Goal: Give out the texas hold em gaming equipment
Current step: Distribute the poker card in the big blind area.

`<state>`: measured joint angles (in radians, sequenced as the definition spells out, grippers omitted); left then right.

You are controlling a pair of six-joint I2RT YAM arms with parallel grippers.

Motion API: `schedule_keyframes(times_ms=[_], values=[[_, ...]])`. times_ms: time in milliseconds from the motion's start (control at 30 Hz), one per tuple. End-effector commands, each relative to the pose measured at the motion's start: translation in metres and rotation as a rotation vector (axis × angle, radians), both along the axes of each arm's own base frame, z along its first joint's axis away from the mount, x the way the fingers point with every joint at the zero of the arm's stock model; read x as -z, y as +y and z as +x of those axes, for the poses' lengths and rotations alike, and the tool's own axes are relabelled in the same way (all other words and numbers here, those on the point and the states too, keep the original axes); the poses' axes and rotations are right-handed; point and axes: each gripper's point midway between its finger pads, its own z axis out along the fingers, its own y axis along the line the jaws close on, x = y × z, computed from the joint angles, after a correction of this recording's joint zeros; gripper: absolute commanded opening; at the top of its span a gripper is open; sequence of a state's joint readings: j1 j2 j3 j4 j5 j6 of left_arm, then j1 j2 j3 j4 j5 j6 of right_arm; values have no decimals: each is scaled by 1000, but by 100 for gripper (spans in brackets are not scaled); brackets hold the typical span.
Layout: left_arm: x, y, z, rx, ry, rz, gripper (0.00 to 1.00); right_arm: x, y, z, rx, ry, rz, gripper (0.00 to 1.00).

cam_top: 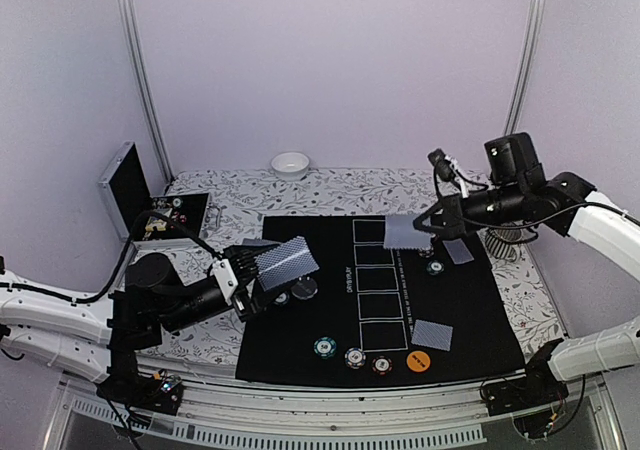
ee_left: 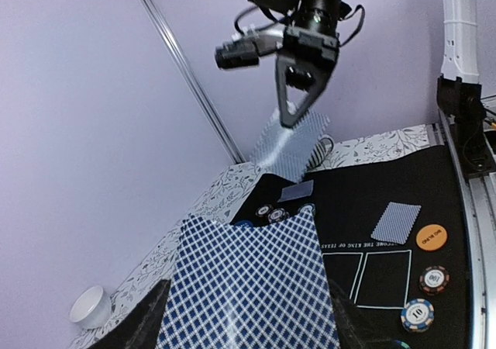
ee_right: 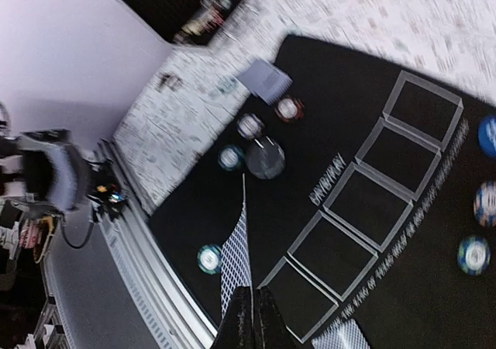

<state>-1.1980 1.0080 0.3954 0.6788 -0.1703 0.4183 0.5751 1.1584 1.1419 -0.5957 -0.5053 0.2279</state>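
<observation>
My left gripper (cam_top: 258,276) is shut on a stack of blue-backed playing cards (cam_top: 287,262) above the left edge of the black mat (cam_top: 470,310); the stack (ee_left: 252,279) fills the left wrist view between the fingers. My right gripper (cam_top: 432,226) is shut on a single card (cam_top: 404,232) held in the air over the top rectangles, seen edge-on as the card (ee_right: 242,244) in its wrist view. Other cards (cam_top: 432,335) (cam_top: 458,251) lie flat on the mat. A green chip (cam_top: 324,347), white chip (cam_top: 354,357), red chip (cam_top: 381,365) and orange disc (cam_top: 418,361) line the near edge. A dark disc (cam_top: 304,288) lies beside the left gripper.
A white bowl (cam_top: 290,164) stands at the back of the patterned table. An open black case (cam_top: 128,185) sits at the back left. A wire coil (cam_top: 500,242) stands by the mat's right edge under the right arm. More chips (cam_top: 433,266) lie near the right gripper.
</observation>
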Motion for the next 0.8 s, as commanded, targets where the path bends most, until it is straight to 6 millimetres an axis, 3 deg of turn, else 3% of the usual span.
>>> schedule_keyframes(times_ms=[0,167,267,367,533,700,767], values=[[-11,2,-4,3,-8,-55,59,115,-49,-22,174,307,-284,2],[-10,4,-5,4,-7,-60,59,174,-63,-59,207,490,-297,2],[-8,5,-5,5,-5,-59,59,194,-68,-71,232,554,-292,2],[-7,5,-5,6,-5,-58,59,202,-70,-67,264,558,-283,2],[-9,6,-6,5,-5,-65,59,200,-64,-56,290,549,-231,2],[-8,10,-6,-1,-2,-71,59,209,-63,-61,302,591,-206,2],[-8,11,-6,-3,-1,-73,59,216,-68,-63,327,607,-214,9]])
